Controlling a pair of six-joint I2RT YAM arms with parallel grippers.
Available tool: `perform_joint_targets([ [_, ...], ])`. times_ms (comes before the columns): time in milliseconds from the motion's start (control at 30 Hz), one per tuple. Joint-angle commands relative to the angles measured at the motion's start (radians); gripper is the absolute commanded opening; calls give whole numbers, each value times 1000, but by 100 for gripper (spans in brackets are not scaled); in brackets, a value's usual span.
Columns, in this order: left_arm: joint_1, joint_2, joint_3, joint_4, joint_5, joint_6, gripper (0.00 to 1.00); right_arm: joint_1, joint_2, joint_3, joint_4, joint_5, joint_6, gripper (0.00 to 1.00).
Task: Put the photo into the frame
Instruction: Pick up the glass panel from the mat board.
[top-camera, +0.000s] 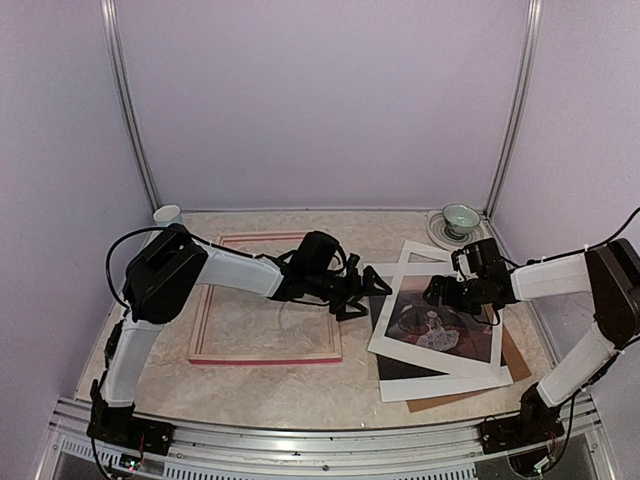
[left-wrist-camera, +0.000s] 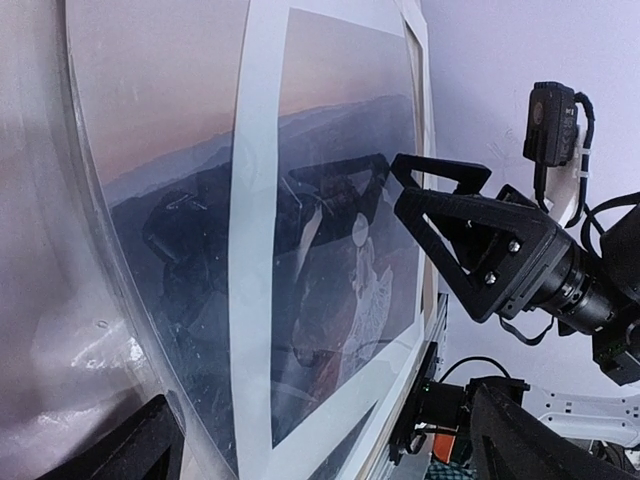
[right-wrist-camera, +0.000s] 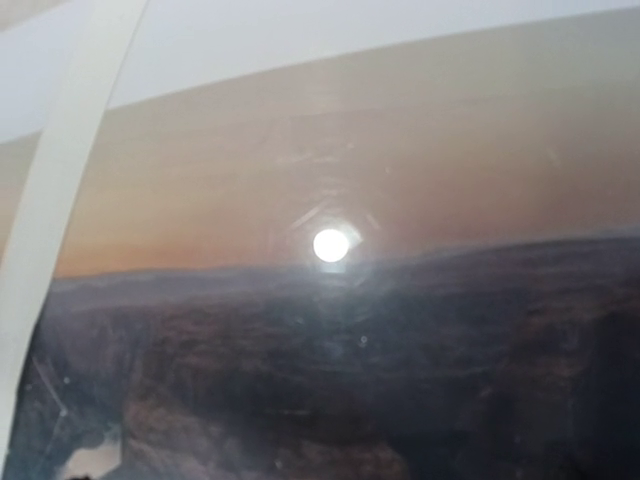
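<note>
The photo lies on the bench at right under a white mat, apart from the frame at left; left end effector and right end effector hover released, probably to clear the mat

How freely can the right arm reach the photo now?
Probably yes: the open right hand hangs over the photo. The white mat lies tilted across it, though, covering part of its border, so gripping an edge may be harder.
</note>
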Motion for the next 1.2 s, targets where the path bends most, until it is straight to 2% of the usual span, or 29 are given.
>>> perform_joint_targets([
  [0, -2, 2, -36, 30, 29, -26, 98, 3, 27, -27, -24, -16, 15, 99],
  [633, 6, -52, -115, 205, 54, -75, 91, 6, 45, -28, -14, -22, 14, 99],
  [867, 0, -55, -119, 255, 66, -81, 84, 10, 51, -29, -6, -27, 17, 99],
  [1167, -6, -34, -112, 272, 67, -99, 69, 14, 51, -25, -8, -30, 18, 99],
])
